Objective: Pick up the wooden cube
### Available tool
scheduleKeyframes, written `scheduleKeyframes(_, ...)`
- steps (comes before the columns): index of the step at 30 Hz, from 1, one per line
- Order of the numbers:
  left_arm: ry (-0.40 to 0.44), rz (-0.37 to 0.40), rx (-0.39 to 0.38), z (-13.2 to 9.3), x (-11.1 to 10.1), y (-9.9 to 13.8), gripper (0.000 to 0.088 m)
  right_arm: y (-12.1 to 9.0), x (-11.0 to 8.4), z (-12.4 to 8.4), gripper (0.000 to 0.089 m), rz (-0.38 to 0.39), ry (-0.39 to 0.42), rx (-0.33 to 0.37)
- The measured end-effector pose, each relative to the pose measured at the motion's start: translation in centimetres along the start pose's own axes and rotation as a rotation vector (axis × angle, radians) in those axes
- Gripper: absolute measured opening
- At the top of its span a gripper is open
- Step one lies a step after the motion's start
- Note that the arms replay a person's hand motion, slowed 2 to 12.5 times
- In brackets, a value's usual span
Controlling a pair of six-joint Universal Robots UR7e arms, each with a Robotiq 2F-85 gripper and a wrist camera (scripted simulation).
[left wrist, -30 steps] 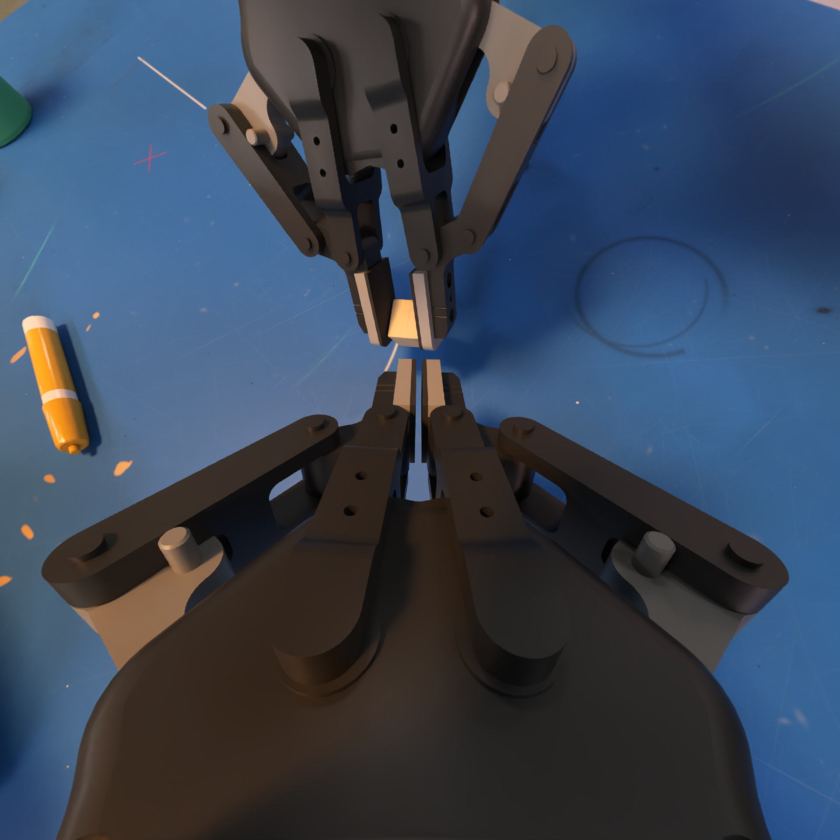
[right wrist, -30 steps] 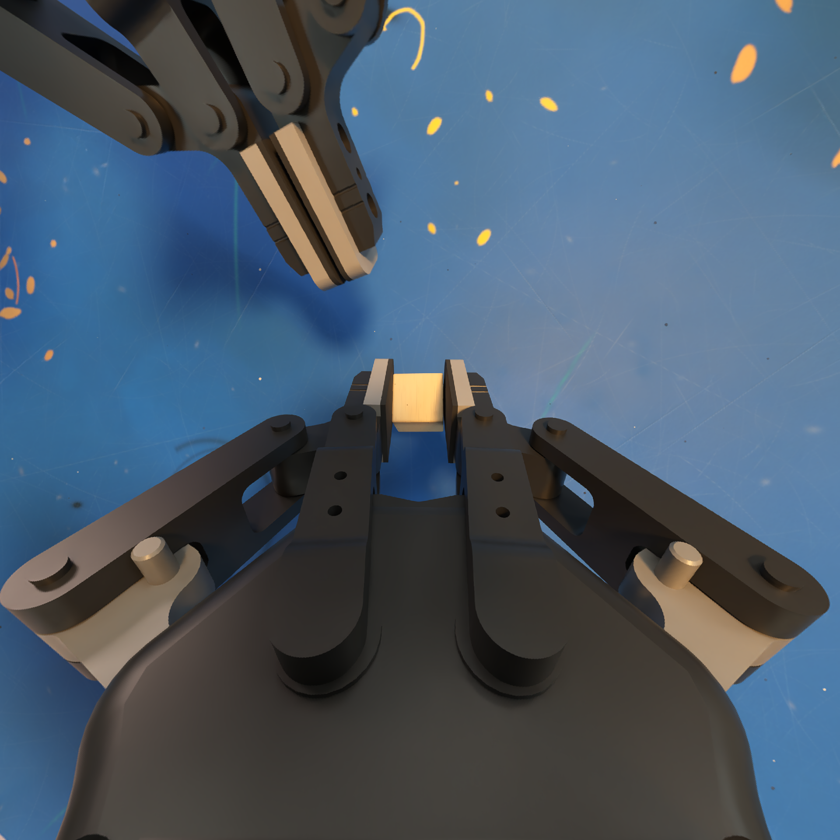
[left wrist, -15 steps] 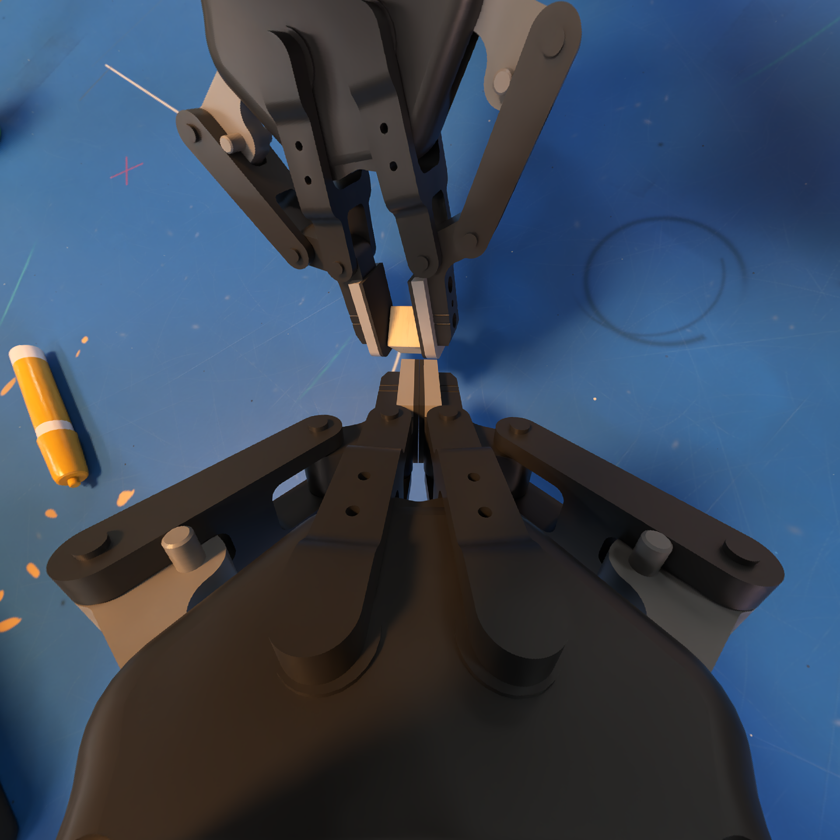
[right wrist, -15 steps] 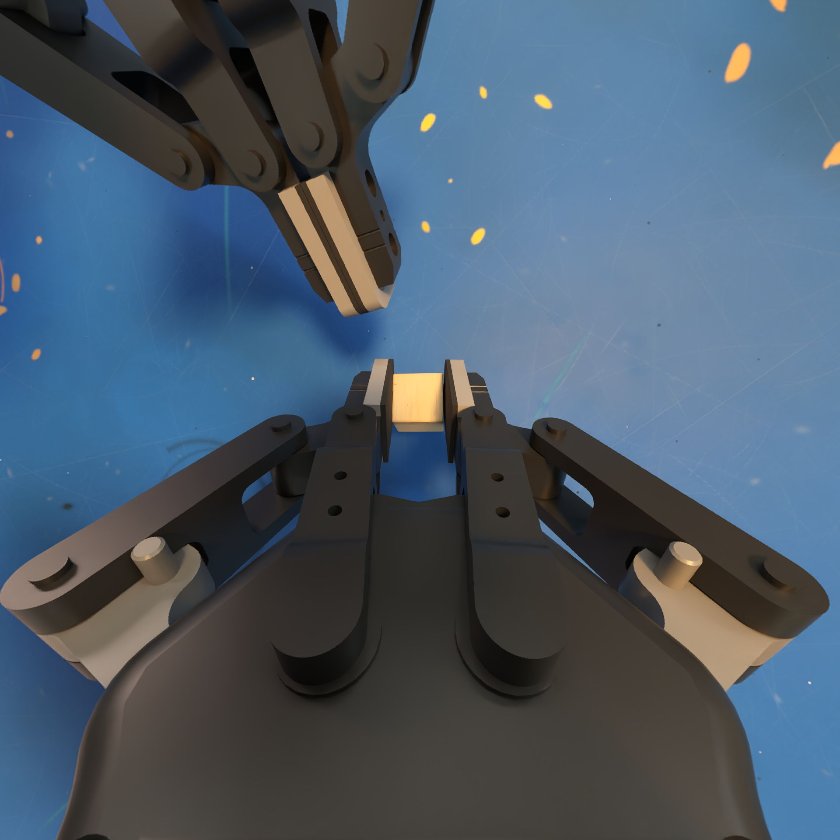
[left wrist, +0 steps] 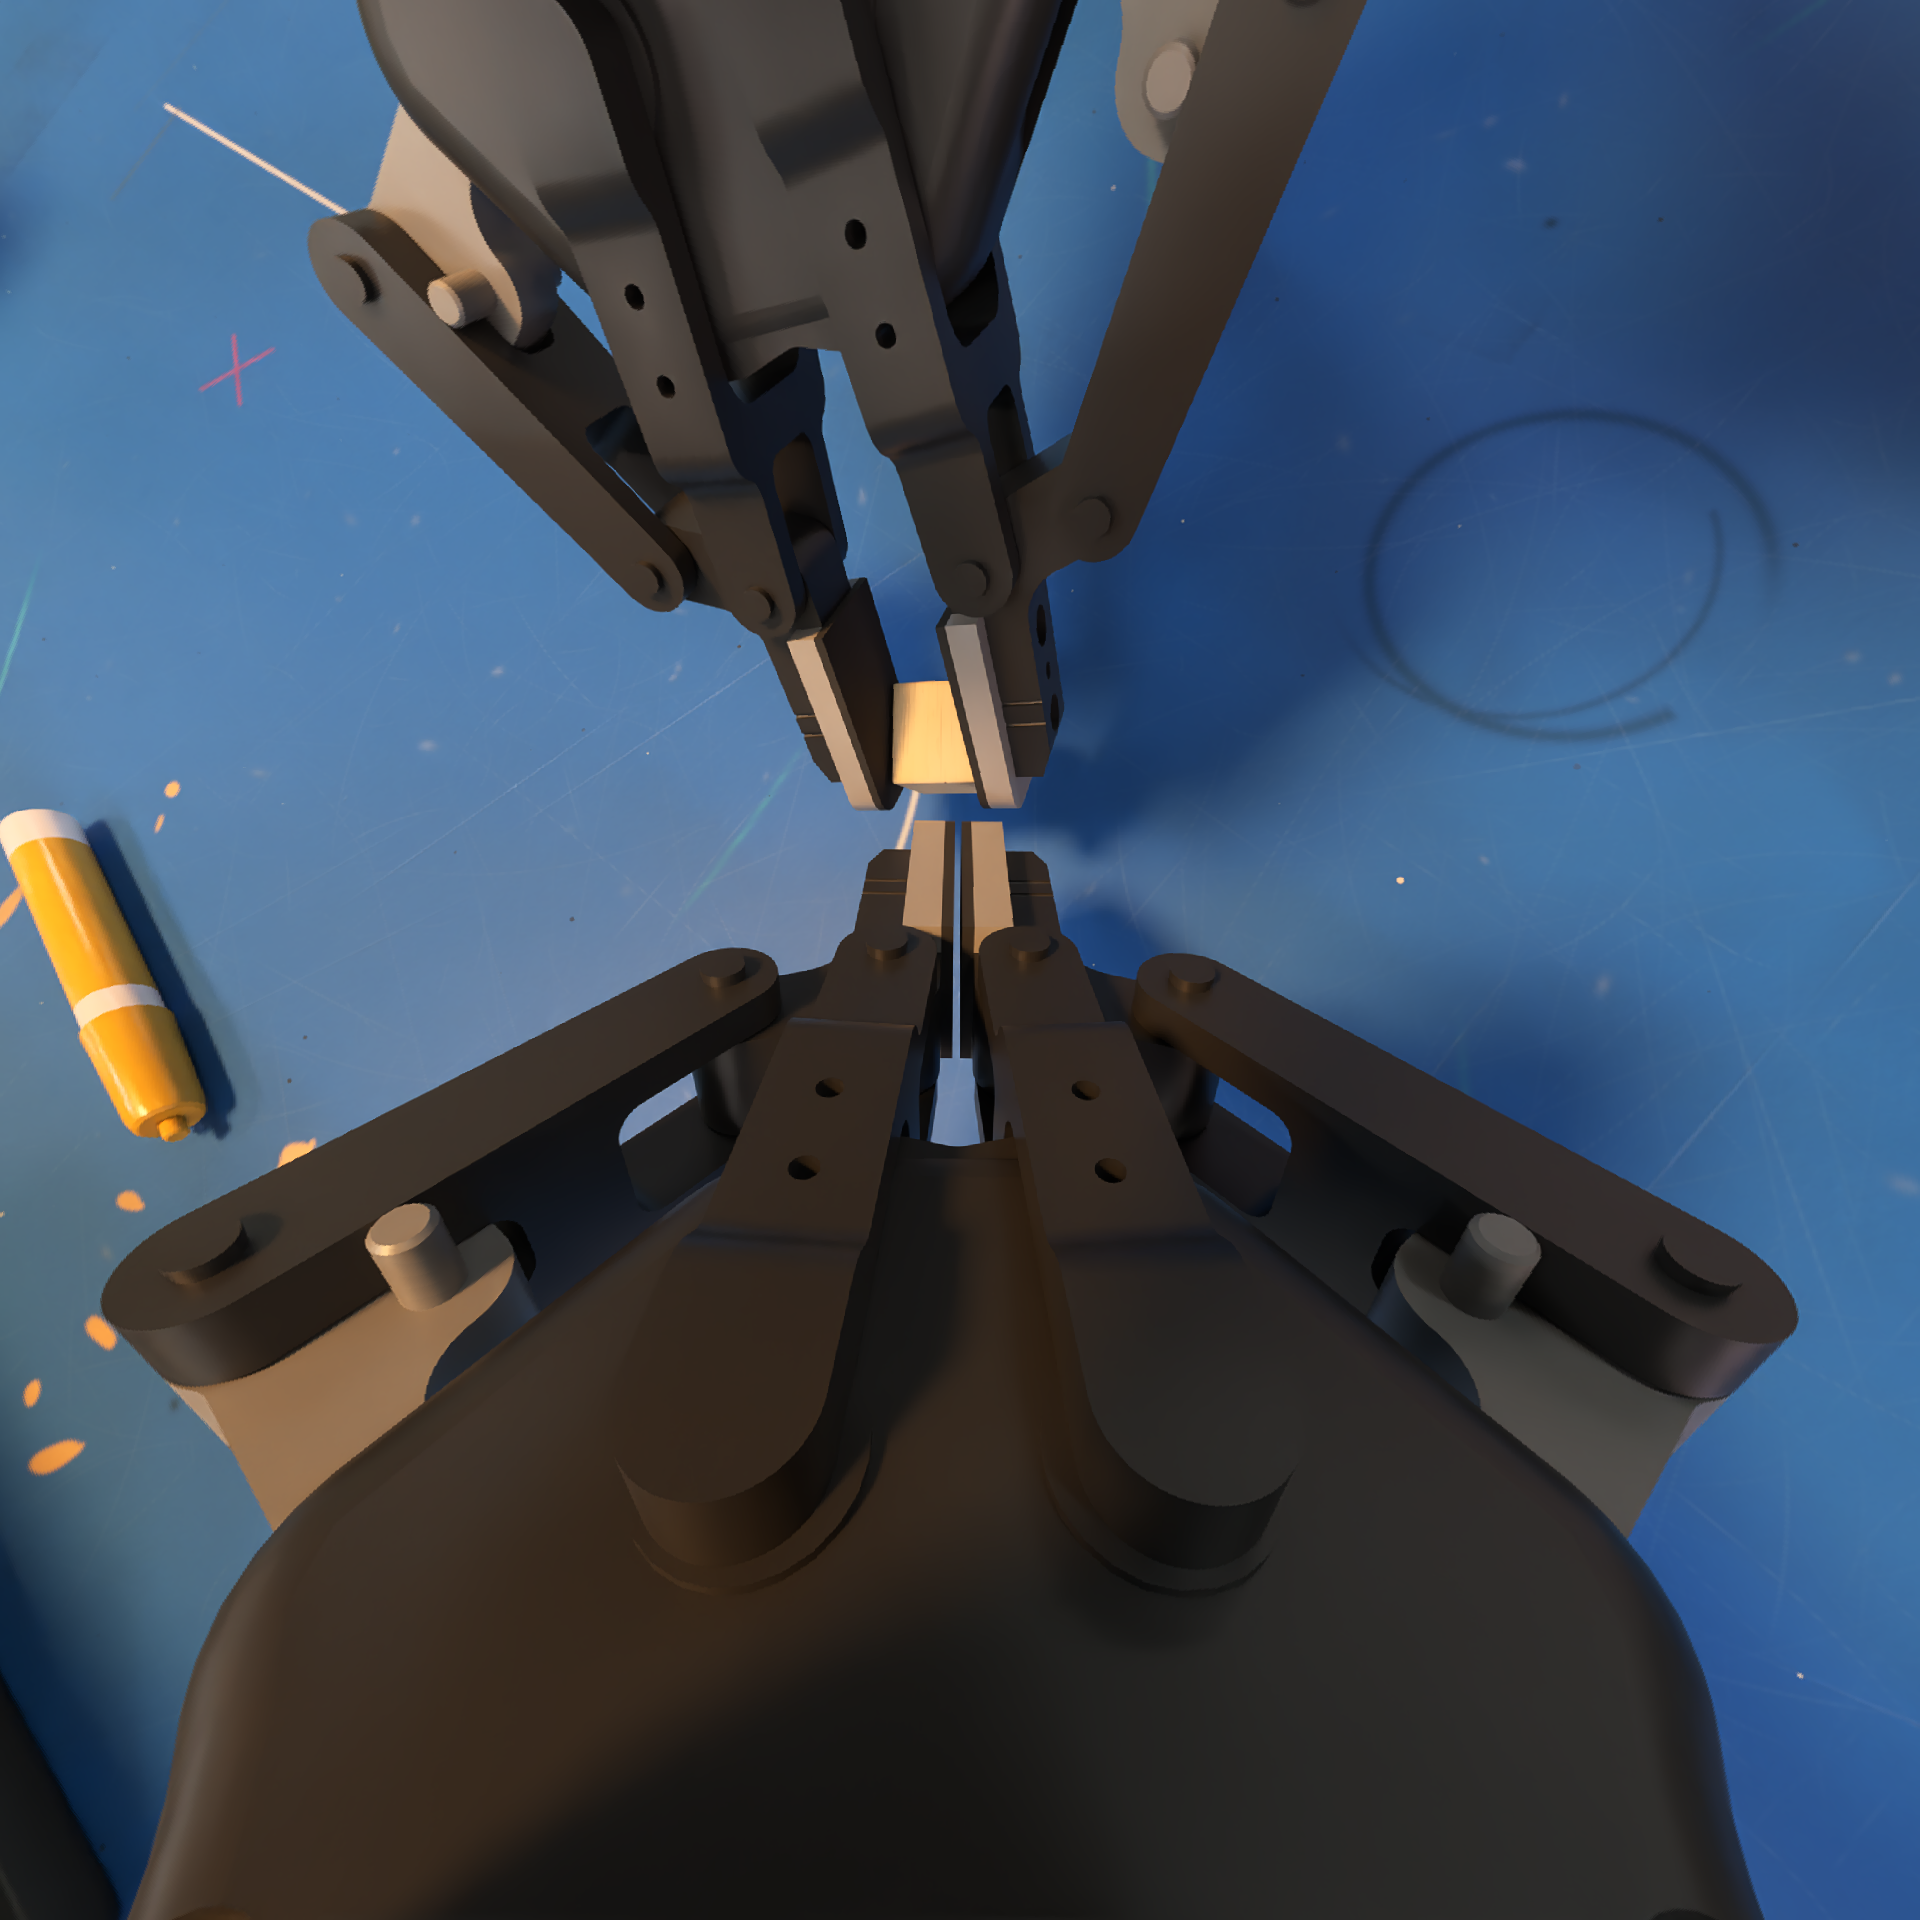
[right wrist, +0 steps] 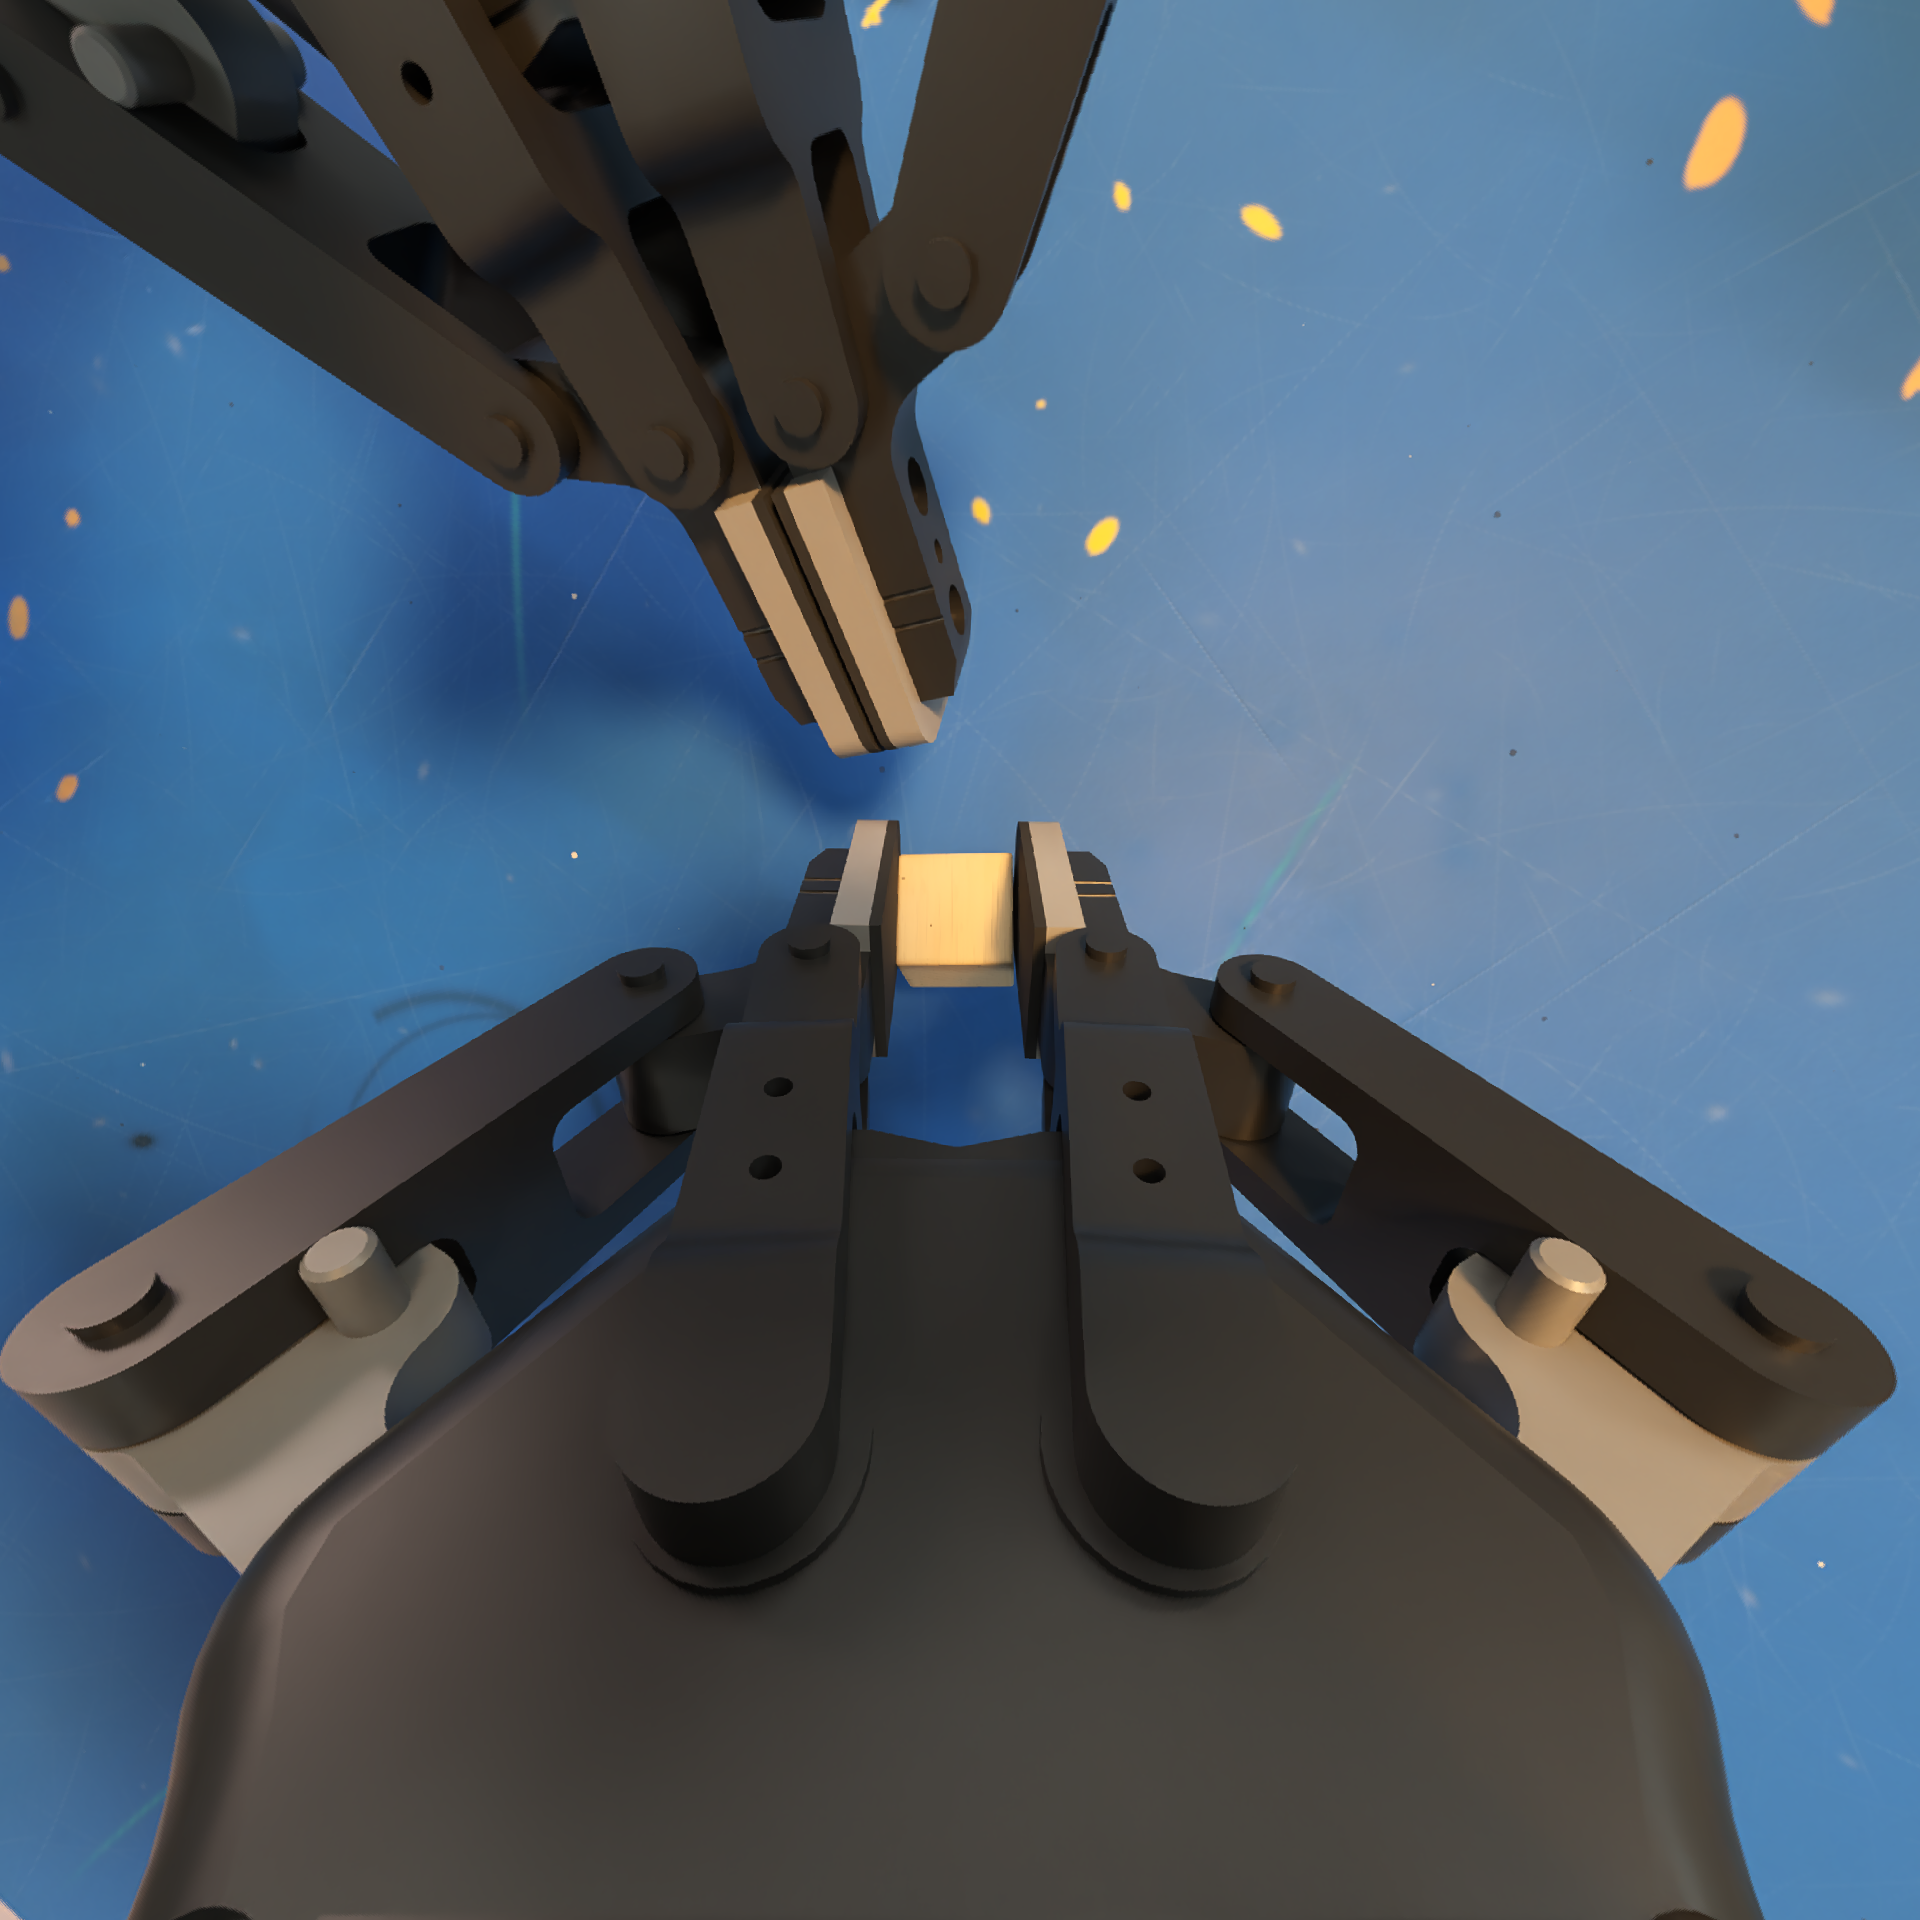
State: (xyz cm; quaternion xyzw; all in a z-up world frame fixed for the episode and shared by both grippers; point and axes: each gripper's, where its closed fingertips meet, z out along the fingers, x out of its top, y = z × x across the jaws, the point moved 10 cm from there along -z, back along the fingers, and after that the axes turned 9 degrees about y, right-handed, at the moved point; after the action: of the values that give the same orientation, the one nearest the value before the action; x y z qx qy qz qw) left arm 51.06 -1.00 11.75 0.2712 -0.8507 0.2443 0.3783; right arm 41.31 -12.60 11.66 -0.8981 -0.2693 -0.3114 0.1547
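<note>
In the left wrist view, an orange marker (left wrist: 104,977) with white bands lies at the far left on the blue table (left wrist: 1455,935), among small orange flecks, well apart from both tools. Farther off and a little right of it is a pink cross mark (left wrist: 237,369), and beyond that a thin white line (left wrist: 255,158) runs toward the upper tool. At the centre, the left gripper (left wrist: 956,836) has its pads pressed nearly together, only a hairline slit between them, with nothing held. Just beyond its tips the right gripper (left wrist: 935,795) reaches in from the far side, its two pads clamped flat on opposite faces of the cube (left wrist: 930,738). Whether the cube is clear of the table is hard to judge from here — no shadow directly under it can be made out. To the right, a dark scribbled ring (left wrist: 1558,571) marks the table.

In the right wrist view, the cube (right wrist: 954,914) sits between the right gripper's (right wrist: 954,836) pads near their tips, the pads parted only by the cube's width. The left gripper (right wrist: 883,732) comes in from the upper left, pads together, its tip close to the cube but apart from it — blue table (right wrist: 1455,727) shows between them. Orange flecks scatter to the right.
</note>
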Motion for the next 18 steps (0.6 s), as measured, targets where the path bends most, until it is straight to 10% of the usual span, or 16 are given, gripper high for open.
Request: scheduleKeyframes(18, -0.010, 0.048, -0.019, 0.62, 0.14, -0.02, 0.0024, 0.04, 0.44, 0.21, 0.0198, -0.036, -0.045, 0.007)
